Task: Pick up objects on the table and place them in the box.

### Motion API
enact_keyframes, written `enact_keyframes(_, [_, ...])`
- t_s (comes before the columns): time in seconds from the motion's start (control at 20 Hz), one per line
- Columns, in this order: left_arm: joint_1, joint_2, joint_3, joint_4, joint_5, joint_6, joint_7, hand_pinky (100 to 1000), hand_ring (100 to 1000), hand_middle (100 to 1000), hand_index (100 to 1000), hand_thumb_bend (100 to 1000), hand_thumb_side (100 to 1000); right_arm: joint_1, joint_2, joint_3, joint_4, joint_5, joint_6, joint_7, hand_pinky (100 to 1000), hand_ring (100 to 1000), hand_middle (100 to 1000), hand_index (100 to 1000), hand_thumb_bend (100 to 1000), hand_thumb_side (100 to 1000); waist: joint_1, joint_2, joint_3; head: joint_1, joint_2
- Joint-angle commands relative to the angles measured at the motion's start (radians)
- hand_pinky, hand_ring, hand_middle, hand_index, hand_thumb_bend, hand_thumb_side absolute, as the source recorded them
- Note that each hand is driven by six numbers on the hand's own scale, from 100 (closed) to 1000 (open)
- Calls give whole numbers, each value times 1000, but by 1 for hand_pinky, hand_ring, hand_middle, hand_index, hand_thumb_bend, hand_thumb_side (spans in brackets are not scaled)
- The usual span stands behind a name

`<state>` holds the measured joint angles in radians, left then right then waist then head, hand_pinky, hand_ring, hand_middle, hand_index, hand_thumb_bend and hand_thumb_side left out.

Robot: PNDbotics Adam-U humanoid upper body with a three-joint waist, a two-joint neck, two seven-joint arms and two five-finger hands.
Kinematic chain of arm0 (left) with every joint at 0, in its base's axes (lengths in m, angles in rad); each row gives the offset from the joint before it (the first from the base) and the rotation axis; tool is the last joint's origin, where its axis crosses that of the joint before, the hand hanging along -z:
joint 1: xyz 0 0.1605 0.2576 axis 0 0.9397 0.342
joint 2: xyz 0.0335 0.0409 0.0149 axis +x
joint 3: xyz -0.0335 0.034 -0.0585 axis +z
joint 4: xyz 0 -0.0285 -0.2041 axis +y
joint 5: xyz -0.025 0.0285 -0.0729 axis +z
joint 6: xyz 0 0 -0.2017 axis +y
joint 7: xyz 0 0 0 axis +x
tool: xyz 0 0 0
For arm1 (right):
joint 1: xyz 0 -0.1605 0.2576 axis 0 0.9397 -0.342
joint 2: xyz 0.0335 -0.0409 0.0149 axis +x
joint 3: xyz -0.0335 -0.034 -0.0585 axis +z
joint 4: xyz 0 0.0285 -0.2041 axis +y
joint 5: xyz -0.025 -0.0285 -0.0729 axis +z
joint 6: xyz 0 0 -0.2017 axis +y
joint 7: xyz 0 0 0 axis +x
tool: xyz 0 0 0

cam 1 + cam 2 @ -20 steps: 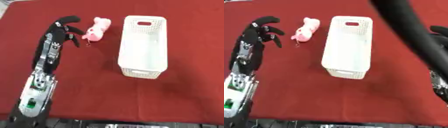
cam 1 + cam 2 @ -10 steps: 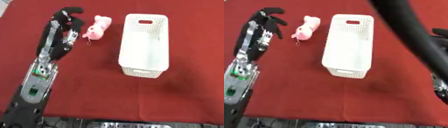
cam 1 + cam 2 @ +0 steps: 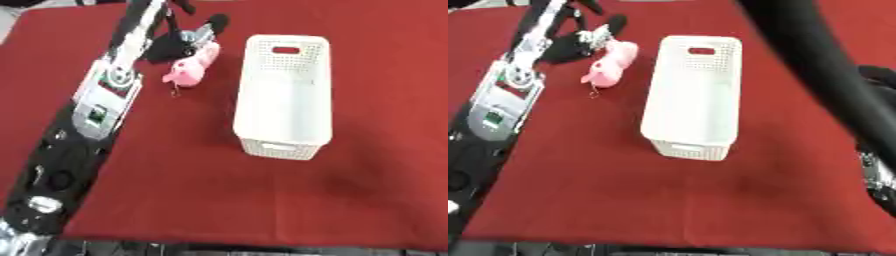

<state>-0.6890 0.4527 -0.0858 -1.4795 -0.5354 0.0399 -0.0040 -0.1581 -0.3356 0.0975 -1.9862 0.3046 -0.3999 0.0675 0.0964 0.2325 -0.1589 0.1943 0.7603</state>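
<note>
Left hand (image 3: 188, 37) is reaching over the far end of the pink plush toy (image 3: 191, 71), fingers spread and closing on nothing yet. Toy is lying on the red tablecloth (image 3: 175, 175), just left of the white perforated box (image 3: 284, 95); it is looking soft, light and compressible, best pinched across its body. Right hand is partly showing at the right edge. No writing is legible.
</note>
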Motion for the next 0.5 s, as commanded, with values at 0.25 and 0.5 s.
enact_keyframes(0.25, [-142,-10,-2,258,-232,-58,-55,374,648,754,819,458,604,-3,-7,1,-14,-13,-1,10,660,798,849,805,166,731,-2,-27,-9,24,-22])
enact_keyframes(0.5, [-189,-12,-1,352,-357,-96,-21,420,660,756,817,471,596,-1,-7,1,-14,-15,0,14,661,798,850,805,165,732,-2,-29,-11,33,-25])
